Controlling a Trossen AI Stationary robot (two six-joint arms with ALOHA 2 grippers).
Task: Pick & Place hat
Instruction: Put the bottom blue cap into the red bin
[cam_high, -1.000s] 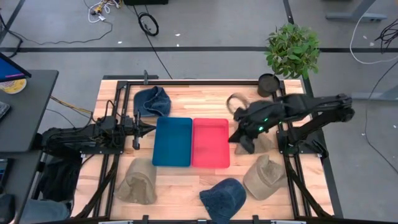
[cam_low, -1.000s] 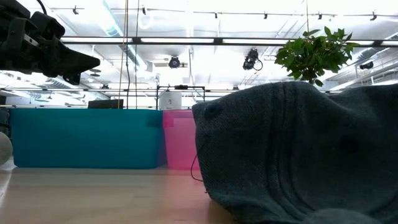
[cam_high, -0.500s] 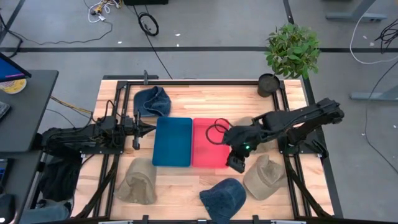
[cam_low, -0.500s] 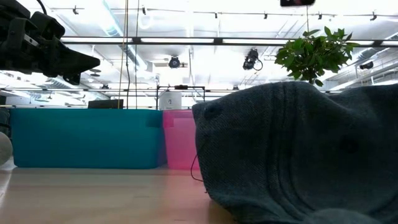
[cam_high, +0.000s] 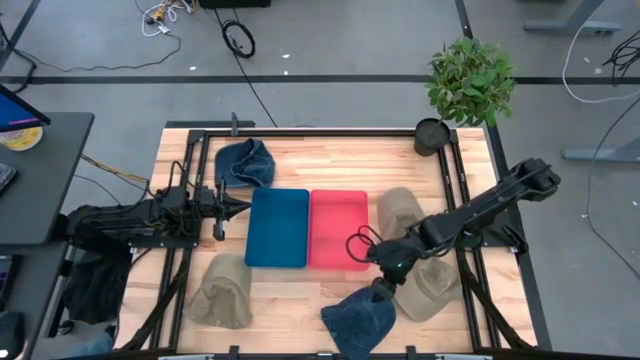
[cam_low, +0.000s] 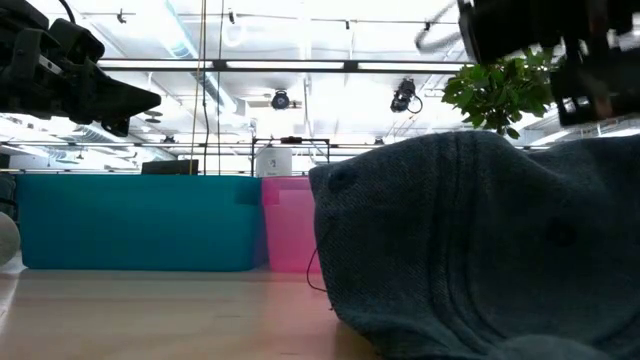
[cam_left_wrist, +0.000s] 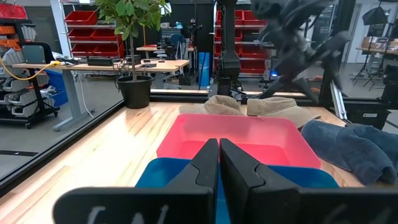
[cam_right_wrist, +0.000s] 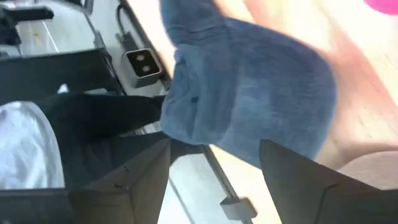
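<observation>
Two spread fingers of the right gripper (cam_high: 383, 284) held nothing above the blue hat (cam_high: 357, 320); soft and floppy, it probably wanted pinching at a crown fold.

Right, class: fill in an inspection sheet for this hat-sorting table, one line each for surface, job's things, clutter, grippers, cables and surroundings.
Surface: wooden table, bare between items.
Job's things: blue tray beside pink tray, both empty; blue hats at the far left and the near edge; tan hats near left, near right and beside the pink tray.
Clutter: nothing seen.
Grippers: right gripper open over the near blue hat; left gripper shut, waiting beside the blue tray.
Cables: black loop on the right arm; cables on floor.
Surroundings: potted plant, desk.
</observation>
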